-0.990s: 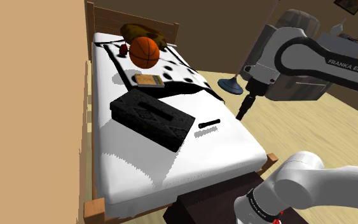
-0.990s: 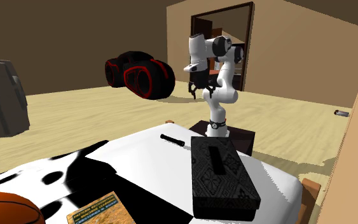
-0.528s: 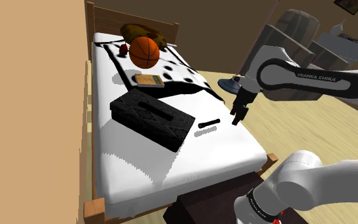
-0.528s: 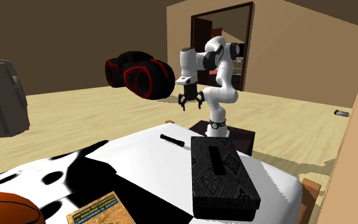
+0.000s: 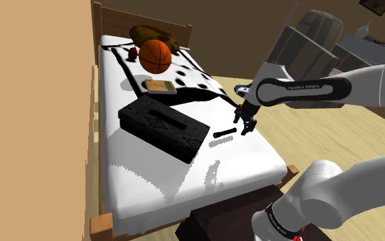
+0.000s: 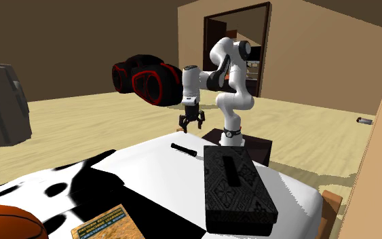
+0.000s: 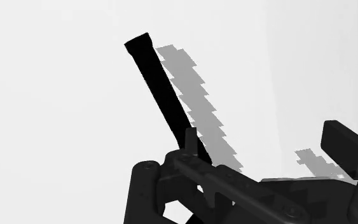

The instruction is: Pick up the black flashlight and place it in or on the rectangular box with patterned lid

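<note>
Over the bed (image 5: 252, 157), right side | gripper (image 5: 244, 127) is hovering above the black flashlight (image 5: 223, 132) | jaws are standing apart, empty, likely to straddle it

**Hard overhead light, jagged shadows**

Brightly lit from above across the white bed sheet (image 5: 252, 154) around the black rectangular box with patterned lid (image 5: 162, 127). Grey, stair-stepped shadow just beside the slim black flashlight (image 7: 165, 95), near the box, hard at every edge. Broader grey shade on the sheet alongside the box, on the shoulder view's left. Another blocky shadow patch, cast by the white arm (image 5: 379, 75), toward the foot of the bed from the box. Sheet washed to flat, even white in the wrist view. Dimmer, browner cast in the second exterior view, with the box lid a dull grey. Crisp from edge to edge.
</note>
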You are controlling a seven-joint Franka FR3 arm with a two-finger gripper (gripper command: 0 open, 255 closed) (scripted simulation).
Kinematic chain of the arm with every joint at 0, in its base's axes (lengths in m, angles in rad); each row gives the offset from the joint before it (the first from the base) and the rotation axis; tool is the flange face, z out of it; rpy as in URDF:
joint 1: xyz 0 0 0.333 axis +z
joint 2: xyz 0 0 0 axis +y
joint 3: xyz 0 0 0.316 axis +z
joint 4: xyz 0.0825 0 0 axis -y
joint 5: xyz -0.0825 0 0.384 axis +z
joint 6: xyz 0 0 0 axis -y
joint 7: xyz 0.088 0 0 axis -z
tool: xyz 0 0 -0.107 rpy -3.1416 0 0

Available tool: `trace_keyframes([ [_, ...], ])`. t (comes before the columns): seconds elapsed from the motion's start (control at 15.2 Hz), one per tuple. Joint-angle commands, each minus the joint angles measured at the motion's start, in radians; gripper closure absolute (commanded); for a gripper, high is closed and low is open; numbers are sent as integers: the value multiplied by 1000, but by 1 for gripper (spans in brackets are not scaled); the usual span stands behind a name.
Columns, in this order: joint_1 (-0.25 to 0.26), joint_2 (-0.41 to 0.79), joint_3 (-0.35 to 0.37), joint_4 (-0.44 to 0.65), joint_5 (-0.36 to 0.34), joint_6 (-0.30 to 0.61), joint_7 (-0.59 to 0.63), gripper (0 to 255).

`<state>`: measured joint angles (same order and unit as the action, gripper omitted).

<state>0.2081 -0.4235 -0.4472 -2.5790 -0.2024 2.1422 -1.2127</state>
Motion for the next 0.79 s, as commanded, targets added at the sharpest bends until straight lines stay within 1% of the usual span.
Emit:
trace_keyframes([
  [0.0, 35, 84, -44, 10, 3, 92, -129, 0],
  [0.13, 74, 169, -82, 34, 27, 168, -256, 0],
  [0.26, 112, 259, -114, 63, 70, 239, -392, 0],
  [0.33, 117, 274, -117, 68, 80, 251, -417, 0],
  [0.73, 127, 353, -128, 45, 134, 344, -457, 0],
])
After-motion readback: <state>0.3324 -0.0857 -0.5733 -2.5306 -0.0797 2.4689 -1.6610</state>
